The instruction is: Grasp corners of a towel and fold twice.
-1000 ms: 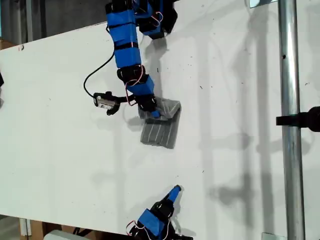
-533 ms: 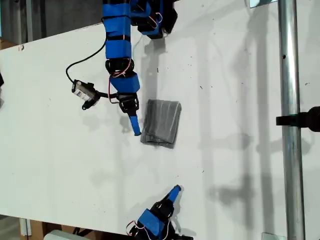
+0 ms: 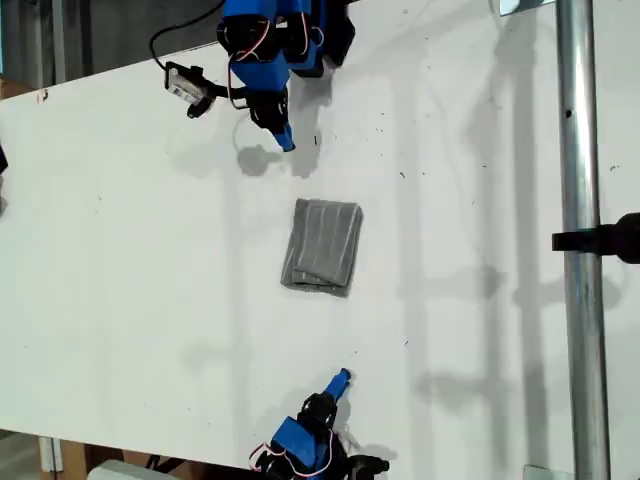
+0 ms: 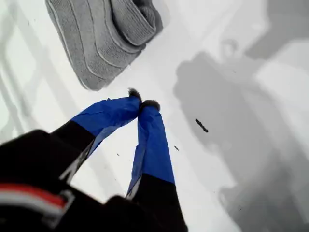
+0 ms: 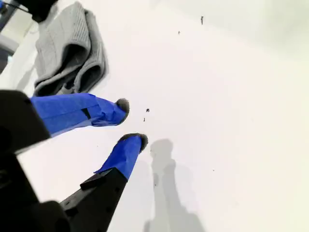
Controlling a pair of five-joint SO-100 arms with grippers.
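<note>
The towel [image 3: 322, 245] lies folded into a small grey striped rectangle in the middle of the white table [image 3: 120, 260]. No gripper touches it. My first gripper [image 3: 283, 142] is near the top of the exterior view, above the towel. It is shut with nothing in it, and the tips meet in the first wrist view [image 4: 143, 100]. There the towel [image 4: 96, 38] lies just ahead, one rounded corner [image 4: 91, 83] nearest. My second gripper [image 3: 341, 378] is below the towel in the exterior view. It is open and empty [image 5: 131, 123], with the towel [image 5: 63, 48] farther off.
A metal pole [image 3: 578, 240] with a black clamp [image 3: 612, 238] runs down the exterior view's right. The first arm's wrist camera [image 3: 185, 82] and its black cable stick out toward the exterior view's left. The table's far edge slants across the top left of the exterior view.
My first gripper let go of the towel and drew back toward the top of the exterior view. The towel now lies flat and folded. The second arm shifted slightly.
</note>
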